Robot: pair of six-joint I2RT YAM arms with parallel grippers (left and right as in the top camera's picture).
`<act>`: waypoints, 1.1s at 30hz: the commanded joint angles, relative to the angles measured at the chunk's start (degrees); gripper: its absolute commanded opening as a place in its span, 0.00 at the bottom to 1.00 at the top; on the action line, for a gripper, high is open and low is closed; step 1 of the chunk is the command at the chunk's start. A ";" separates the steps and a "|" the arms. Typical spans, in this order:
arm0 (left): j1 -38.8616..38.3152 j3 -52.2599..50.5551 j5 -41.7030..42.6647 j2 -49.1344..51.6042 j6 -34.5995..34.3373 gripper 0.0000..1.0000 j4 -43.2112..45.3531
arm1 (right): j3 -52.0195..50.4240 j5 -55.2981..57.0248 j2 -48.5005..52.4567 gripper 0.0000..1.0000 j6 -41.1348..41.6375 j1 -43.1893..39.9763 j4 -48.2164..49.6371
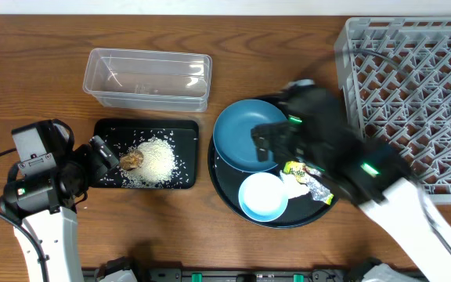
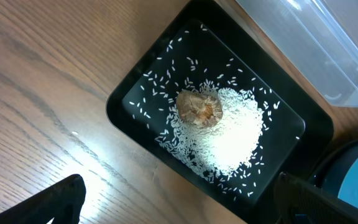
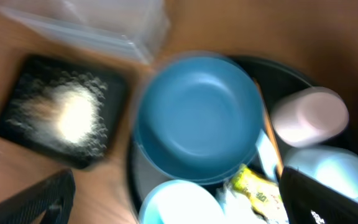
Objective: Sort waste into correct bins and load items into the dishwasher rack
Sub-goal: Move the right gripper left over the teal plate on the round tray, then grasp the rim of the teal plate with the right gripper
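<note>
The black rectangular tray (image 1: 185, 129) lies at 9 o'clock on the counter (image 1: 37, 63), its long axis running 9 to 3. White rice (image 1: 159, 157) is heaped in it, with a brown lump (image 1: 134, 160) on the heap's 9 o'clock edge. The clear tub (image 1: 149, 78) sits just beyond it toward 12, parallel to it.

The left pincer (image 2: 179, 199) hangs over the tray's 9 o'clock end, jaws spread wide, gripping nothing and touching nothing.

The round black tray (image 1: 218, 180) stands at the centre, just beside the rectangular tray. On it the dark-blue plate (image 1: 241, 133) lies toward 11 and the pale-blue bowl (image 1: 263, 196) toward 6, mouth up. The yellow-green wrapper (image 1: 294, 168), white tissue (image 1: 292, 185) and silver foil (image 1: 319, 190) bunch at its 4 o'clock. In the blurred right wrist view a wooden stick (image 3: 269, 137) runs roughly 12 to 6 along the plate's edge. Beside it a white cup (image 3: 309, 115) and a light-blue cup (image 3: 328, 171) are both visible.

The right pincer (image 3: 178, 186) hovers above the plate, wide open and empty.

The dishwasher rack (image 1: 413, 86) fills the 2 o'clock corner.
</note>
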 commanded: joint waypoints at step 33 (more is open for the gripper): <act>0.31 1.25 -0.15 -0.04 1.16 0.98 -0.17 | 8.13 -10.97 38.97 0.75 -21.42 7.32 4.55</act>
